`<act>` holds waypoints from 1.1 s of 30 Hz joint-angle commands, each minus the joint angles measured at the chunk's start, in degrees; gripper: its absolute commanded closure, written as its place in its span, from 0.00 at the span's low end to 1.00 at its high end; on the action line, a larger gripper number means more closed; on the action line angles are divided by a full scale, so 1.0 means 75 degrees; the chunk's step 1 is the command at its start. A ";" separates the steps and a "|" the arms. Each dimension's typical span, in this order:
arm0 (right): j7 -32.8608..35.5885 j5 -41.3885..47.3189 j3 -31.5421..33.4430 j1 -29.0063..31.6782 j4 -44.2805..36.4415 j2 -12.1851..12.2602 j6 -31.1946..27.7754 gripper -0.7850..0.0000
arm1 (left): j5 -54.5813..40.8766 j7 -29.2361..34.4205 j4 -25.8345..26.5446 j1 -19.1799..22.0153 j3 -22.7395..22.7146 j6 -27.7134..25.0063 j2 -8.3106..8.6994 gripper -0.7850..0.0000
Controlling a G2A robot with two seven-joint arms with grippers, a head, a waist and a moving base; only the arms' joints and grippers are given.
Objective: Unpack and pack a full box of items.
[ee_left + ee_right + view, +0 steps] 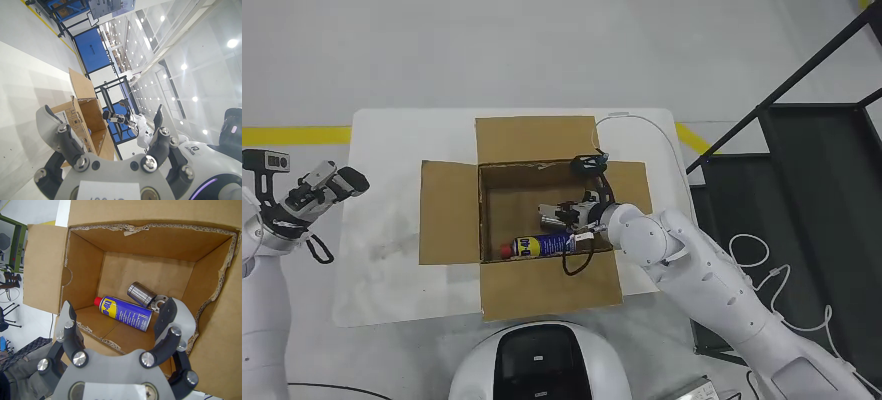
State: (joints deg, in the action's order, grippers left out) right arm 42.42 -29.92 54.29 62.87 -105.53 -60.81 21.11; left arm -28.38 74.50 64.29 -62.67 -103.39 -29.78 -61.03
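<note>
Box [534, 138], brown cardboard, stood at the middle of the white surface [392, 150] with all four flaps folded outward and the top open.

Right hand [119, 306] was over the opening, on the side of the box toward the right edge of the surface. Its fingers were spread wide with nothing between them. Below the hand, on the box floor, a blue and yellow spray can [124, 315] lay on its side along the wall nearest the near edge of the surface. Its red cap pointed toward the left edge. A polished metal cylinder [141, 294] with a flange [159, 303] at one end lay just beside the base end of the can, on the side toward the far edge. Whether cylinder and can touched could not be determined. The cut rim of the box was ragged along several walls, with corrugation exposed.

Left hand [103, 109] was raised at the left edge of the surface, apart from the box, its fingers open and holding nothing. The left wrist view showed the box's outer wall carrying printed labels, one flap standing upward, and the right hand beyond it above the opening.

A white cable [642, 120] lay near the far right corner of the surface and ran off past the right edge.
</note>
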 commanded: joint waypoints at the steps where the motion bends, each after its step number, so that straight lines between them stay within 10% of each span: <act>1: 0.0000 0.0000 0.0000 0.0000 0.0000 0.0000 0.0000 0.00 | 0.0000 0.0000 0.0000 0.0000 0.0000 0.0000 0.0000 0.00; 22: -0.0022 -0.0007 -0.0010 0.0006 -0.0015 -0.0001 -0.0061 0.00 | 0.0000 0.0000 0.0000 0.0000 0.0000 0.0000 0.0000 0.00; 33: 0.0337 -0.0967 -0.0533 -0.1004 0.1002 -0.0097 -0.3234 0.00 | 0.0000 0.0000 0.0000 0.0000 0.0000 0.0000 0.0000 0.00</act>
State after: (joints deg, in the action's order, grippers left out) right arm 44.14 -36.68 50.87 56.50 -98.85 -61.42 -0.23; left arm -28.39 74.50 64.29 -62.67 -103.39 -29.78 -61.02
